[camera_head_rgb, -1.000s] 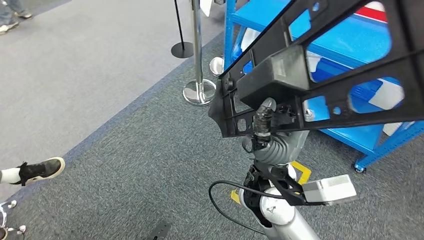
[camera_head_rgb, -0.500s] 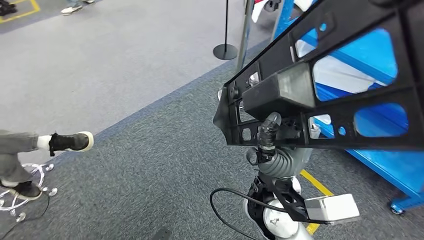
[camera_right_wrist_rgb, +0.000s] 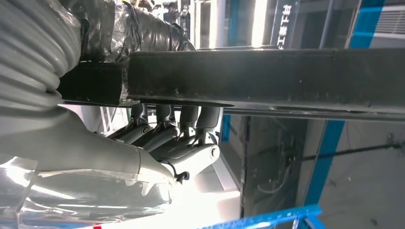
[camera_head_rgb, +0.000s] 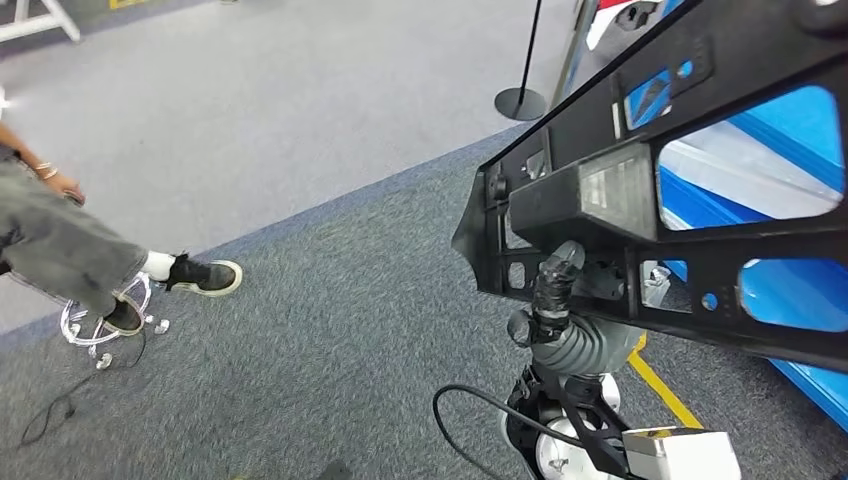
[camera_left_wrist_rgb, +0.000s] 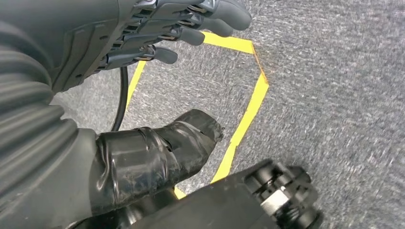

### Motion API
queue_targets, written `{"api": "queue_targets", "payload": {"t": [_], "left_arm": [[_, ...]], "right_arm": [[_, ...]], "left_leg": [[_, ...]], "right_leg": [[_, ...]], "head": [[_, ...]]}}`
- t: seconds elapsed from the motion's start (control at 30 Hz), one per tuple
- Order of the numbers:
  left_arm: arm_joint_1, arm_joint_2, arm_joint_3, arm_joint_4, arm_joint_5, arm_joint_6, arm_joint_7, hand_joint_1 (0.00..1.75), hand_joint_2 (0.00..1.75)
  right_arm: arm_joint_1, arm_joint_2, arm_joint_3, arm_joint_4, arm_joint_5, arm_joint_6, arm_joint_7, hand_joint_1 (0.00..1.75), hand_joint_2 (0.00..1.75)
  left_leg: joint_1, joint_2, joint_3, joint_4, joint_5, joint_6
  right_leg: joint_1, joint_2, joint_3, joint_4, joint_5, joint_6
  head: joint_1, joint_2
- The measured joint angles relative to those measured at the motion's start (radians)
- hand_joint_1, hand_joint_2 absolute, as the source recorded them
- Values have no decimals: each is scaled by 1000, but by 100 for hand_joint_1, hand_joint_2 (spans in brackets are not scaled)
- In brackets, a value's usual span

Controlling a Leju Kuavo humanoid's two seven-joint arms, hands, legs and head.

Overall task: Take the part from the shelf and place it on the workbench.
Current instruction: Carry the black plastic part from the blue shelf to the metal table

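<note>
The part [camera_head_rgb: 585, 205] is a large black frame with cut-out openings, carried above the grey carpet and stretching from the picture's middle to the right edge. My right hand [camera_head_rgb: 560, 310] reaches up under its near end, the taped thumb [camera_left_wrist_rgb: 157, 152] against the lower bar. In the left wrist view the fingers [camera_left_wrist_rgb: 191, 28] are spread over the carpet, the hand empty. My right hand [camera_right_wrist_rgb: 157, 138] grips a black bar of the part [camera_right_wrist_rgb: 267, 78], thumb on one side, fingers curled round the other.
The blue shelf [camera_head_rgb: 800, 120] shows through the part's openings at the right. A stanchion base [camera_head_rgb: 520, 102] stands beyond it. A person's leg and black shoe [camera_head_rgb: 205, 277] are at the left, beside a castor base [camera_head_rgb: 100, 330]. Yellow floor tape [camera_head_rgb: 665, 390] runs near my left arm.
The camera has turned left: shelf and stanchions slid right, and more of the person came in at the left. My right hand keeps hold of the part.
</note>
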Motion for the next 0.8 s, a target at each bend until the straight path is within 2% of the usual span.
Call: {"api": "queue_targets", "payload": {"t": [0.07,0.1,0.13,0.17,0.2,0.23,0.27,0.3,0.33,0.37,0.4,0.43,0.47,0.5,0.53,0.57,0.6,0.63,0.67,0.73,0.77,0.8], "left_arm": [[1,0,-4,0,0,0,0,0,175],[2,0,-4,0,0,1,0,0,175],[3,0,-4,0,0,1,0,0,175],[2,0,-5,0,0,1,0,0,175],[1,-1,-6,0,0,0,0,0,175],[-2,-1,-9,0,-1,-1,1,0,175],[-3,-1,-12,0,-3,-2,2,0,175],[-4,-1,-15,0,-6,-3,3,0,175],[-3,-1,-18,0,-10,-4,5,0,175],[-2,-1,-20,0,-14,-6,6,0,175],[-2,-1,-21,0,-17,-8,7,0,175],[-2,-2,-22,0,-21,-10,8,0,175],[-2,-2,-25,0,-23,-11,9,0,175],[-1,-2,-29,0,-26,-13,10,0,175],[1,-2,-34,0,-27,-14,11,0,175],[4,0,-39,0,-27,-14,13,0,175],[9,2,-44,0,-26,-13,15,0,175],[14,2,-48,0,-26,-13,17,0,175],[18,3,-51,0,-25,-12,18,0,175],[21,0,-55,0,-23,-12,19,0,175],[21,1,-57,0,-22,-12,19,0,175],[22,1,-58,0,-21,-12,19,0,175]], "right_arm": [[3,0,-6,-5,3,0,0,175,175],[4,0,-8,-7,4,0,0,175,175],[4,0,-10,-9,6,0,0,175,175],[3,-1,-11,-12,9,0,0,175,175],[4,-1,-13,-14,12,0,2,175,175],[5,-1,-15,-16,17,0,3,175,175],[7,-1,-16,-17,22,0,6,175,175],[10,-2,-17,-17,26,0,10,175,175],[11,-2,-17,-17,30,0,13,175,175],[12,-2,-18,-17,33,0,15,175,175],[12,-2,-18,-18,35,0,17,175,175],[13,-2,-18,-19,35,0,18,175,175],[15,-2,-19,-20,32,0,17,175,175],[19,-2,-20,-22,26,0,15,175,175],[22,-2,-22,-23,16,0,12,175,175],[25,-3,-24,-24,5,0,9,175,175],[27,-3,-26,-23,-8,0,5,175,175],[27,-3,-28,-23,-19,0,1,175,175],[28,-4,-30,-22,-26,0,-3,175,175],[30,-5,-33,-21,-36,0,-7,175,175],[31,-6,-34,-20,-37,0,-8,175,175],[33,-7,-34,-19,-38,0,-9,175,175]], "left_leg": [[-2,-22,3,-10,5,11],[1,-33,10,-20,9,16],[4,-45,19,-32,14,21],[7,-56,29,-42,19,27],[9,-67,31,-46,21,31],[8,-79,30,-46,21,35],[7,-92,29,-44,21,38],[7,-107,28,-42,20,39],[6,-122,27,-39,19,38],[6,-138,27,-35,17,37],[7,-154,26,-29,14,34],[6,-168,21,-20,11,30],[7,-182,13,-12,8,25],[9,-194,4,-5,7,20],[12,-206,-3,-2,8,14],[14,-221,-7,-2,11,10],[14,-220,-9,0,10,5],[11,-202,-15,14,2,-1],[9,-172,-32,49,-15,-7],[12,-104,-96,167,-65,-20],[16,-88,-129,223,-82,-24],[18,-81,-147,250,-82,-25]], "right_leg": [[4,-17,9,-10,0,12],[4,-13,14,-10,-4,18],[4,4,12,3,-16,21],[5,30,-2,39,-40,23],[4,60,-28,97,-69,22],[7,79,-62,164,-99,20],[8,88,-93,221,-117,19],[9,92,-111,249,-118,18],[10,93,-111,242,-100,17],[9,96,-93,199,-66,16],[8,112,-65,134,-28,14],[5,143,-38,71,-3,12],[2,171,-19,26,12,10],[0,192,-10,3,14,9],[0,199,-9,-2,9,7],[1,185,-7,-2,11,3],[-1,171,-3,-7,11,0],[-4,155,3,-11,11,-4],[-7,138,8,-15,10,-8],[-6,103,15,-18,6,-14],[-4,86,15,-18,4,-15],[-3,70,17,-17,1,-16]], "head": [[0,0],[3,0],[5,0],[9,0],[13,0],[16,0],[19,0],[21,0],[22,0],[23,0],[25,0],[26,0],[26,0],[27,0],[28,0],[29,0],[30,0],[25,0],[20,0],[9,0],[9,0],[9,0]]}}
